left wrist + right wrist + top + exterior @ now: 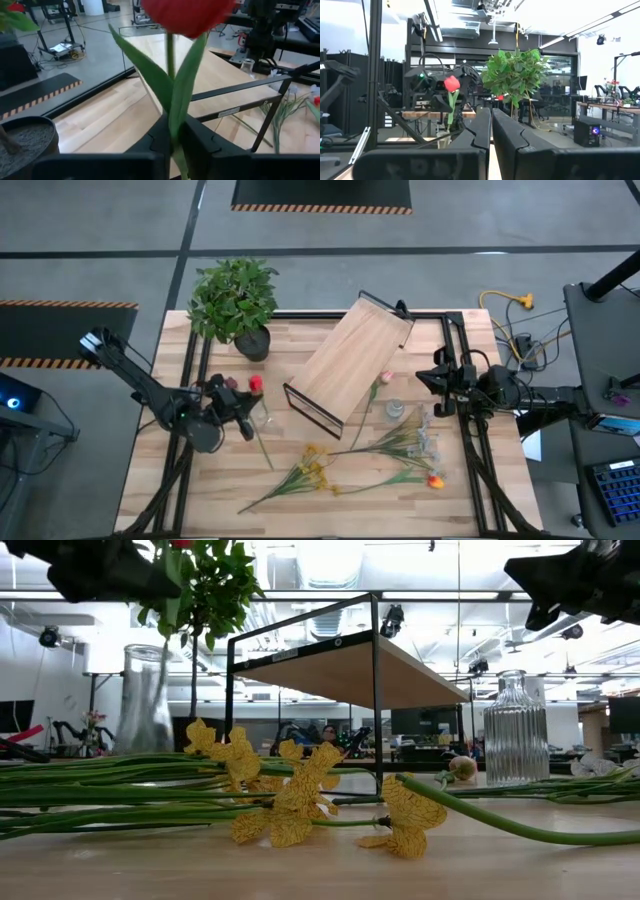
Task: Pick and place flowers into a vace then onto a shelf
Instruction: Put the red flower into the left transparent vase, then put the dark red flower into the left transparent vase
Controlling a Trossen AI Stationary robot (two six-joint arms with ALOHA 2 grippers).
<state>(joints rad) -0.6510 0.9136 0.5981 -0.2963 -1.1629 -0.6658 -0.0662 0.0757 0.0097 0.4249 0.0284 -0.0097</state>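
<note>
The left gripper [243, 418], over the table's [300, 510] left side, is clamped on a red flower's [256, 384] stem. Loose flowers [385, 448] lie near the front right. The shelf [350, 358] stands centre. The right gripper [428, 382], fingers together, waits far right.

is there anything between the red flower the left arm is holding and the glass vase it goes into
Nothing visible. The left gripper holds the red tulip right beside the clear glass vase, with the potted plant close by. The shelf lies farther off to the side.
</note>
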